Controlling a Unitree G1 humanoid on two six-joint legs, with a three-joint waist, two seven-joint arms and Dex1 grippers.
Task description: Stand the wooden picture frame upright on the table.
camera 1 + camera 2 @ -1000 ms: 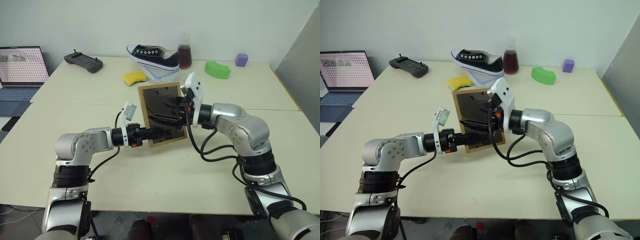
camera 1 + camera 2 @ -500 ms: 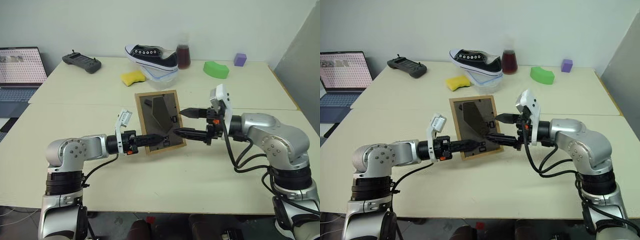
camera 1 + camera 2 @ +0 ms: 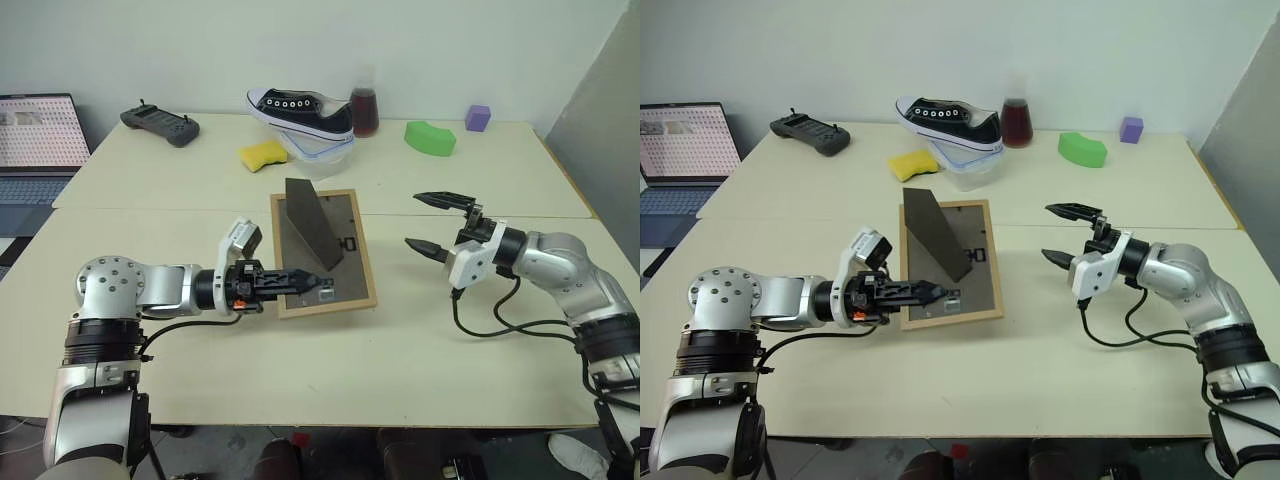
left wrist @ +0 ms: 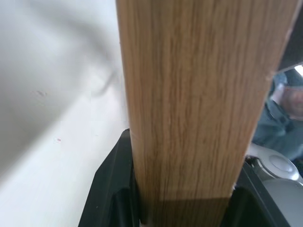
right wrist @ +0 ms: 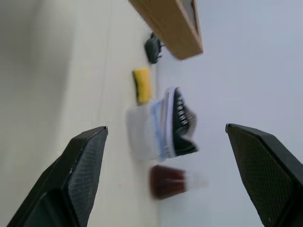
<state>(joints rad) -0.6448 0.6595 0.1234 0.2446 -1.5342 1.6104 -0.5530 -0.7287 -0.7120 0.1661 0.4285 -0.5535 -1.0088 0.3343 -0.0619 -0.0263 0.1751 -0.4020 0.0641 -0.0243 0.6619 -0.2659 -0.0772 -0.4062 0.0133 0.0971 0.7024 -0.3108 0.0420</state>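
Gripping the wooden picture frame (image 3: pixel 322 252) by its lower-left edge, the left hand (image 3: pixel 300 283) has its black fingers pinching the light-wood rail; the left wrist view shows the rail clamped between the two pads. The frame sits in the centre of the head views, back side up, dark grey backboard showing, w/ the triangular easel flap (image 3: pixel 308 224) swung out and rising off the board. Its face is turned down toward the counter (image 3: pixel 330 370); whether the frame rests flat or is held a bit clear can't be told.

Right hand (image 3: pixel 434 222) is at centre-right, well apart from the frame, fingers spread wide, holding nothing.

To do the step well, in judgement: keep the flap open, rotate the frame so its bottom rail meets the counter first, lean it back till the flap tip also touches, then ease the pinch off slowly. Grip is at one edge only, so the frame could pivot or slip; a slow turn helps, and the right hand is free to steady the far side if it wobbles. Flap folding shut on contact = frame falls flat.

Writing: no brand or label legible on the frame or backboard. Laptop (image 3: pixel 36 135) at upper left shows a screen of small marks, too small to read. Sneaker (image 3: pixel 300 110) at top centre: no logo readable.
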